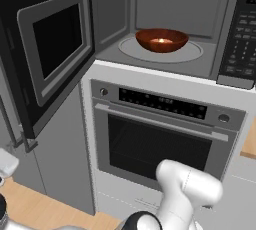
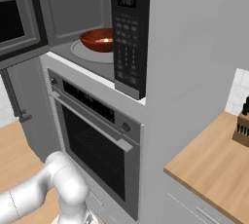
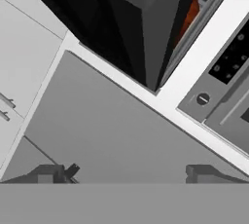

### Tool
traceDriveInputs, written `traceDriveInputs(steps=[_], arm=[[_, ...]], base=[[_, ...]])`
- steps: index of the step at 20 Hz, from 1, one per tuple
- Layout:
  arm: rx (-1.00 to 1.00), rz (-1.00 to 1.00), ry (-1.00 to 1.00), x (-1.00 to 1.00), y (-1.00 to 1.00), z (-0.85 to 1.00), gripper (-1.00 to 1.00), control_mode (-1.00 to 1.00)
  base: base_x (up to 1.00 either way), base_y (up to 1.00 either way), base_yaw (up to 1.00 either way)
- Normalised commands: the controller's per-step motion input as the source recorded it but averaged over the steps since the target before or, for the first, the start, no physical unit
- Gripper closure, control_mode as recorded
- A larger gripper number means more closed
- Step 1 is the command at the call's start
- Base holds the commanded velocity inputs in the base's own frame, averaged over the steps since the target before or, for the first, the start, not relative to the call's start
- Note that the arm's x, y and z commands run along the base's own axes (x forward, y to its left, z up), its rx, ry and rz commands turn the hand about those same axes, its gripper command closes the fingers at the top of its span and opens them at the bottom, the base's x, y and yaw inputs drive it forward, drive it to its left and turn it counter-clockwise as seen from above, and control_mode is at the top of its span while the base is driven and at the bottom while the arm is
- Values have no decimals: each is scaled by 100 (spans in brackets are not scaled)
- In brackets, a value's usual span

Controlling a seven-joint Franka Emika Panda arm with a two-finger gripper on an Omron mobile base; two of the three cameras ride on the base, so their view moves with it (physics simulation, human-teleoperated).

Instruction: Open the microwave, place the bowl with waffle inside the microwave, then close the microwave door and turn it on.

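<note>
The bowl [image 1: 161, 40] sat on the turntable, the microwave door [image 1: 47, 54] swung wide; jaws spread, empty. A glancing push might slip off the door's edge.

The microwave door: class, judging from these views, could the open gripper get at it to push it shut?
Probably yes: the microwave door stands swung wide open, and nothing shows between it and the empty gripper below.

reddish-brown bowl [image 1: 161, 40] with waffle [image 1: 161, 40] on turntable inside microwave [image 1: 200, 4], door [image 1: 47, 49] open
</note>
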Motion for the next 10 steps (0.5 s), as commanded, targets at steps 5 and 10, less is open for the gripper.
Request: traceDriveInputs(steps=[5,10], arm=[[2,0,-8,34,-11,0,-100,-100],[3,0,-11,23,-26,0,-100,-100]], base=[[0,0,0],[0,0,0]])
